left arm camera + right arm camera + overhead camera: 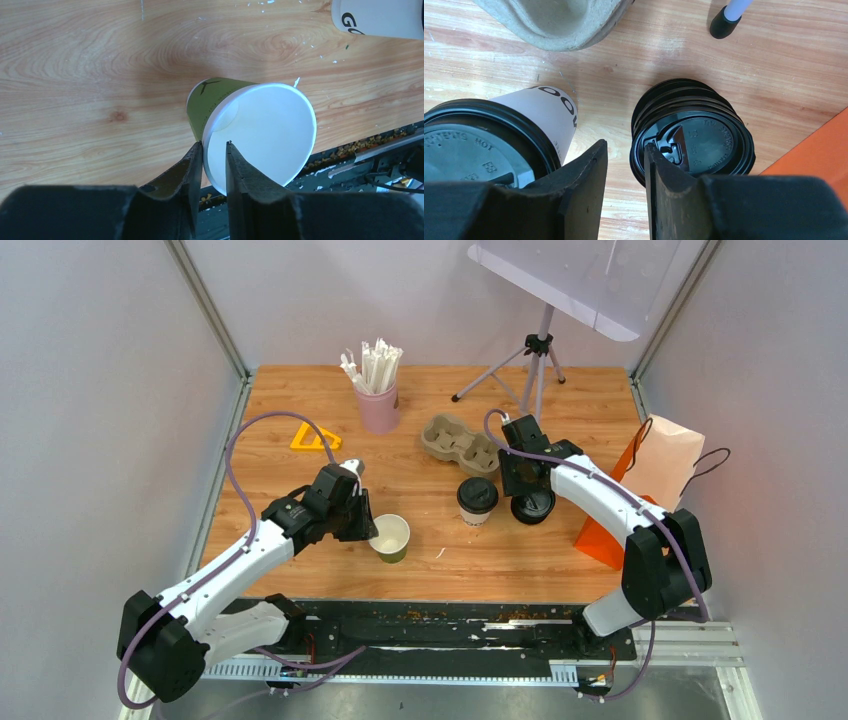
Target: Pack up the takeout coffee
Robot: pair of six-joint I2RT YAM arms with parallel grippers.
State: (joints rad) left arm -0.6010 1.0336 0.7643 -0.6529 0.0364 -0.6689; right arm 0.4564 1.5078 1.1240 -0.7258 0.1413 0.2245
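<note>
Overhead view: the green cup stands lidless, left of centre, close to the front edge of the table. The left claw is at the cup's left rim. The white cup, black lid on, is upright near mid-table. A stack of black lids sits just to its right, not touching it. The right claw hangs over the stack, but its own wrist hides the fingers in this view.

Left wrist view only: the left claw sits astride the green cup's rim, with one finger outside against the wall and the other inside the mouth. The jaws are narrowly parted. A strip of white inner wall shows between the rim and the inner finger, so it has hold of nothing.

Right wrist view only: the right claw is partly open. One finger is over the top lid's rim, though contact is unclear. The other is down in the gap between the white cup and the stack, and wood shows between it and the stack's edge. Nothing is gripped.

Edges and room:
- A crumb-strewn black rail lies just beyond the front edge by the green cup.
- Bare wood shows between the two cups.
- The cardboard carrier lies just behind the white cup.
- A tripod foot is behind the stack.
- A paper bag stands at the right edge, near the stack.
- The pink cup of sticks and the yellow triangle are well apart from both claws.
</note>
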